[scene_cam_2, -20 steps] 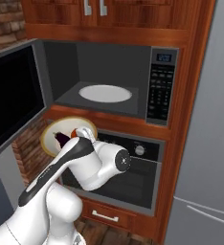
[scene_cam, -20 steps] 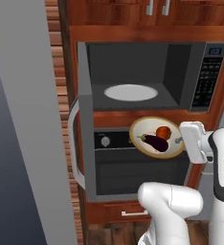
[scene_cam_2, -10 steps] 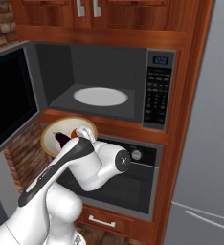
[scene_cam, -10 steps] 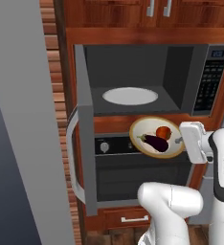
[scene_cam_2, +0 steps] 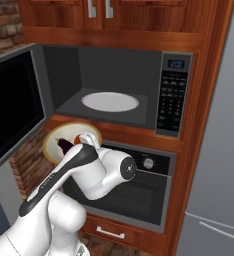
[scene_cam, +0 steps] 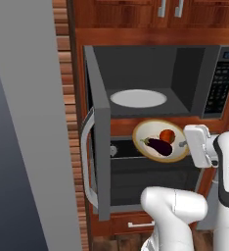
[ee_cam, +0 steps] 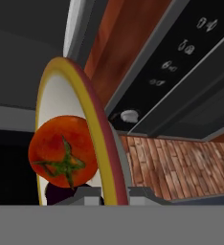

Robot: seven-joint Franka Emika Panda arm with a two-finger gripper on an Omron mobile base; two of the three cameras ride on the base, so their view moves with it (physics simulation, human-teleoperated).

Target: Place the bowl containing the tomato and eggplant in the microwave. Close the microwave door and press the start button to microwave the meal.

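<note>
Hand view shows the gripper (ee_cam: 115, 194) clamped on the bowl (ee_cam: 106, 143) rim beside the tomato (ee_cam: 61, 150), while left base view reveals the eggplant (scene_cam: 158, 145).

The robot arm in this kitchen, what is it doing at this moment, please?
The arm's tool grips the rim of the bowl, which carries the tomato and the eggplant. The bowl is held in the air in front of the oven, just below the microwave. The microwave door stands wide open, and the white turntable plate inside is bare. The bowl is not yet in the cavity.
</note>
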